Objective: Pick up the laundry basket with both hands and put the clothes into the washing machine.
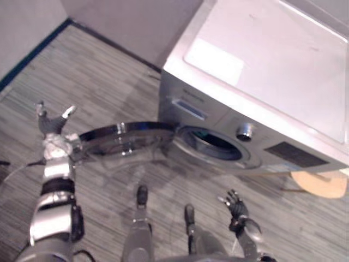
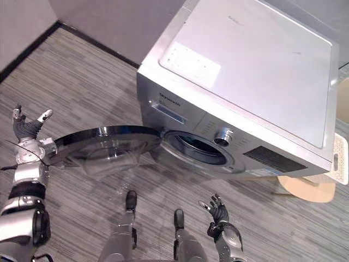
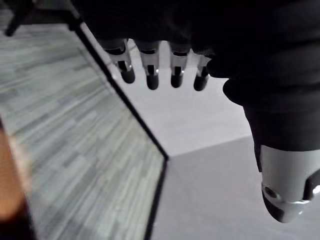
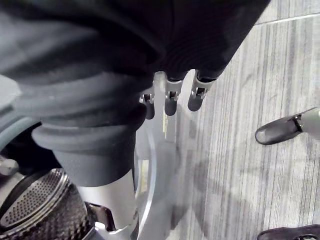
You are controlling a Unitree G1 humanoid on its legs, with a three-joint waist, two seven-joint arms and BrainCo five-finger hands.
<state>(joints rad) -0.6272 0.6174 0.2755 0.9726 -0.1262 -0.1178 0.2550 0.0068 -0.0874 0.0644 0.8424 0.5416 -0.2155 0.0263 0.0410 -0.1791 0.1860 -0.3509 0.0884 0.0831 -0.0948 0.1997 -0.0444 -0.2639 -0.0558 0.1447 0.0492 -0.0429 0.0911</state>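
washing machine [image 2: 245, 71] with its front door [image 2: 106, 143] swung open

machine: upper right of frame, far corner cut off by the edge; front faces the lower left, long axis running upper left to lower right. door: joined at the opening's left side, reaching toward the left edge, long axis across the frame. drum [image 1: 210, 144]: dark inside, contents not to be made out. left hand [image 1: 53, 124]: middle left, just beside the door's outer rim, fingers straight and spread, holding nothing; contact with the rim cannot be told. right hand [image 1: 237, 206]: lower right, below the opening, fingers loosely spread, holding nothing. round wooden object [image 1: 319, 184]: right edge, partly hidden behind the machine.
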